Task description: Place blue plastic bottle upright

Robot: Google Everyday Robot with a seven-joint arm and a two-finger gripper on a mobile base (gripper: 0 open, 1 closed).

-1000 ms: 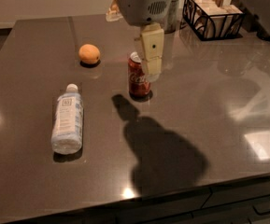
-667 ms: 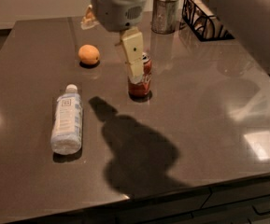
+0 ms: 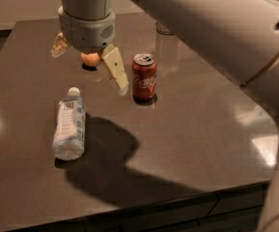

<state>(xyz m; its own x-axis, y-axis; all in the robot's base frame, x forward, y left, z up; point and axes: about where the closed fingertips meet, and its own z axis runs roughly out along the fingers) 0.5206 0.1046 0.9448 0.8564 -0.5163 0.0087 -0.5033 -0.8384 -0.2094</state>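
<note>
One camera looks steeply down from close above the glossy dark-grey desk (image 3: pixel 202 144), facing its far edge. The beige two-finger pincer (image 3: pixel 89 67) hangs spread wide at upper left.

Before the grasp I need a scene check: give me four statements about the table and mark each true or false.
1. The blue plastic bottle lies on its side. True.
2. The red can is tipped over. False: it stands upright.
3. The gripper grips the bottle. False: it hangs over the table, beyond the bottle's top end, jaws open and empty.
4. The bottle's cap points away from the near table edge. True.
</note>
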